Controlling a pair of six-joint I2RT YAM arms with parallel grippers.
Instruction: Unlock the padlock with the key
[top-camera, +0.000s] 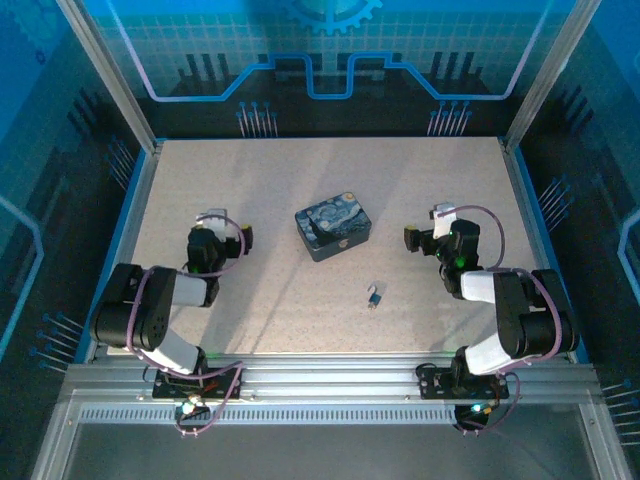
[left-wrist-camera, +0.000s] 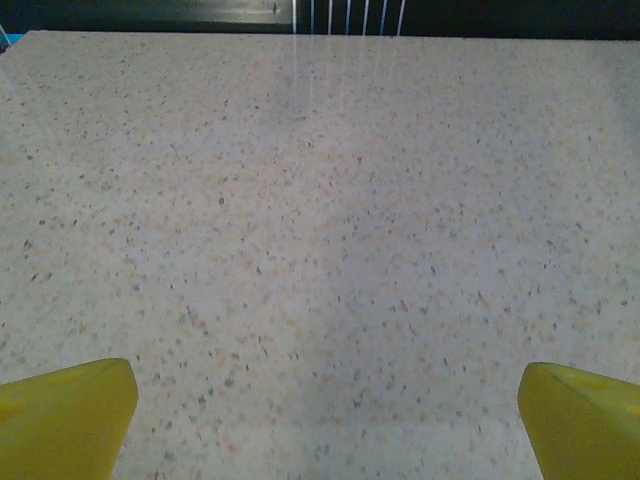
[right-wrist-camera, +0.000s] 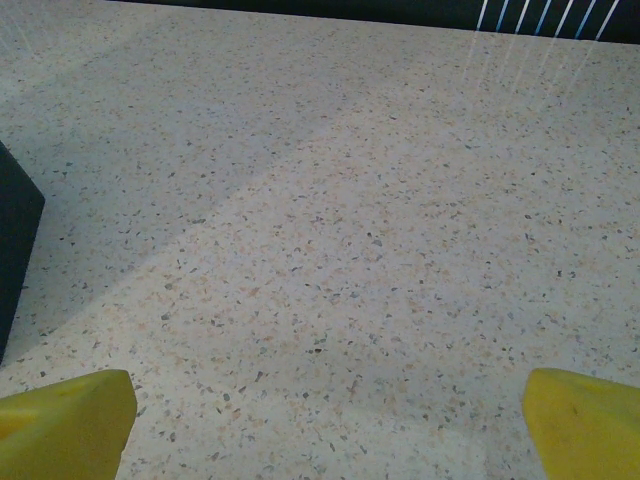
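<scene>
As overhead shows, padlock (top-camera: 375, 292) lies (untouched).

No legible text, label or number anywhere.

High rear overview; wrist cameras close above table (top-camera: 270, 295)

My left arm (top-camera: 140, 310) and right arm (top-camera: 525, 315) crouch folded, elbows outward, the left gripper (top-camera: 212, 216) and right gripper (top-camera: 441, 214) aimed forward and low, yellow fingers (left-wrist-camera: 70, 415) spread wide apart.
</scene>
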